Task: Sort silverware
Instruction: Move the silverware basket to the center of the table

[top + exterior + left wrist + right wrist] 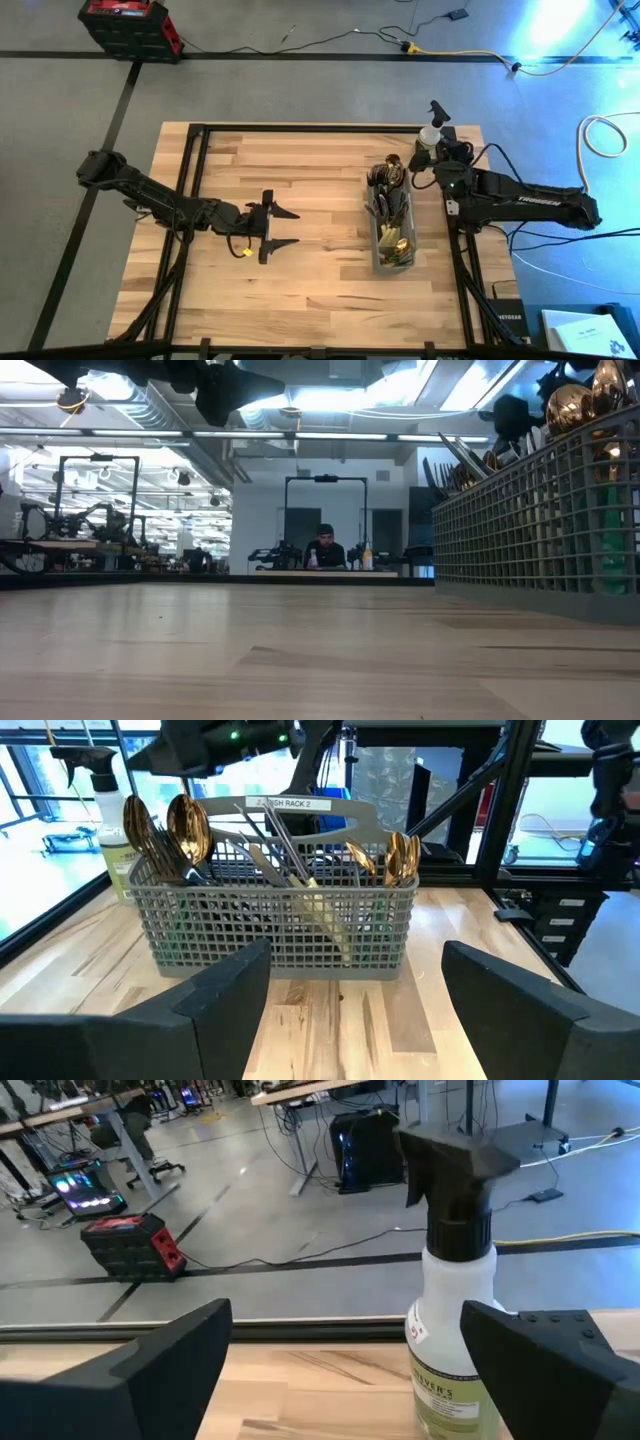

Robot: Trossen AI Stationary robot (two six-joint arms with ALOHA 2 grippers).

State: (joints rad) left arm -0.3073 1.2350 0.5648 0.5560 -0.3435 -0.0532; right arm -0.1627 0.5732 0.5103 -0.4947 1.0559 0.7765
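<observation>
Left claw is hovering spread and empty, facing the caddy; slim, stiff, slippery silverware is begging mid-handle pinches.

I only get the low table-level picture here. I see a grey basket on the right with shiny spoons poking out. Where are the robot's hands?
Observer: The left gripper hangs open over the middle of the table, facing the grey mesh caddy.
Operator: And the other one?
Observer: The right gripper is open too, at the far right corner, pointed at a spray bottle standing there.
Operator: Is either holding a spoon?
Observer: No, both are empty. All the silverware I can see stands in the caddy.
Operator: Anything lying loose on the wood?
Observer: From above, no pieces lie on the table outside the caddy.
</observation>
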